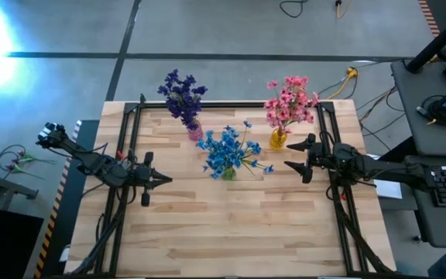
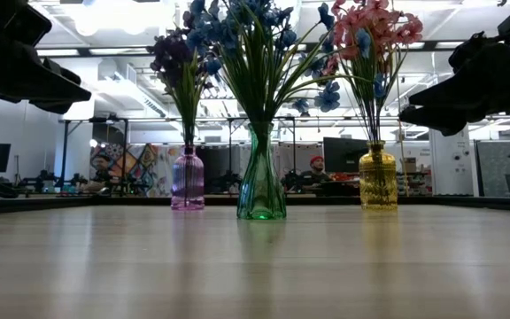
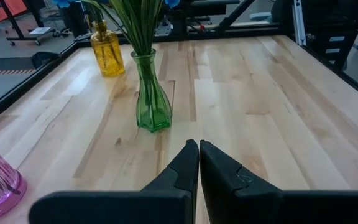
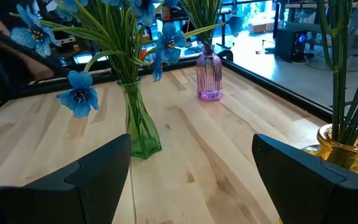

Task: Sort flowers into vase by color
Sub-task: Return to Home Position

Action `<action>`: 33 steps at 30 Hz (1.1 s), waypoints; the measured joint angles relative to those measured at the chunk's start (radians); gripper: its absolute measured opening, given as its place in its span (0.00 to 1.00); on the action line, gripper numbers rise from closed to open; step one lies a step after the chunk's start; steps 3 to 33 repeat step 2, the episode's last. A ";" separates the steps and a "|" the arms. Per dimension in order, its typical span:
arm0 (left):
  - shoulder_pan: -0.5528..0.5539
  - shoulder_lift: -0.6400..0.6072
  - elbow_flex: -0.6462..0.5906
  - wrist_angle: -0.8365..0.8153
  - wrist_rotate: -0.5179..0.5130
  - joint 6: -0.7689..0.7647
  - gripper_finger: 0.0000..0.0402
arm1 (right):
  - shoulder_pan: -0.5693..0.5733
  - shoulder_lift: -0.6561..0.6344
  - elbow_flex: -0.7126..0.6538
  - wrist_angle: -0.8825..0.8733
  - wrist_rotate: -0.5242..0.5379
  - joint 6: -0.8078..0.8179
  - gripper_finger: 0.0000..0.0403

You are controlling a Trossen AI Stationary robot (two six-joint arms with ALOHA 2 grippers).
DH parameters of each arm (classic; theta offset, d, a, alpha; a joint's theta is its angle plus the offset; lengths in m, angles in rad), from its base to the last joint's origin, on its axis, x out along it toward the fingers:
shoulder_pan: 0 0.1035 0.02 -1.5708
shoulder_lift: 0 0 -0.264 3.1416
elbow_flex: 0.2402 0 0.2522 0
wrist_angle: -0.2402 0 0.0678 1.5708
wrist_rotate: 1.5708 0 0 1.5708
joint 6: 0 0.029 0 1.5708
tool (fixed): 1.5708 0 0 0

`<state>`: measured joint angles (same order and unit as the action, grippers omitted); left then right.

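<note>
Purple flowers (image 1: pixel 181 97) in violet vase (image 1: pixel 195 132), 11 o'clock on surface (image 1: pixel 231 232). Blue flowers (image 1: pixel 231 151) in green vase (image 1: pixel 228 174), centre. Pink flowers (image 1: pixel 289 101) in yellow vase (image 1: pixel 278 139), 1 o'clock. Left claw (image 1: pixel 165 180), 9 o'clock: clenched, empty. Right claw (image 1: pixel 296 155), 3 o'clock: spread wide, empty, near yellow vase.

Blue flowers (image 1: pixel 228 151), green vase (image 2: pixel 261 188) (pink flowers (image 1: pixel 289 101), yellow vase (image 2: pixel 378 182)).
</note>
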<state>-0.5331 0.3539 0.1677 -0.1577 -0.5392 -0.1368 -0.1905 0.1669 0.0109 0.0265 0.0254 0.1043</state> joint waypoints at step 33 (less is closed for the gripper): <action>0.000 0.001 0.000 0.000 0.000 0.000 0.00 | 0.000 0.000 0.000 0.000 0.000 0.000 0.81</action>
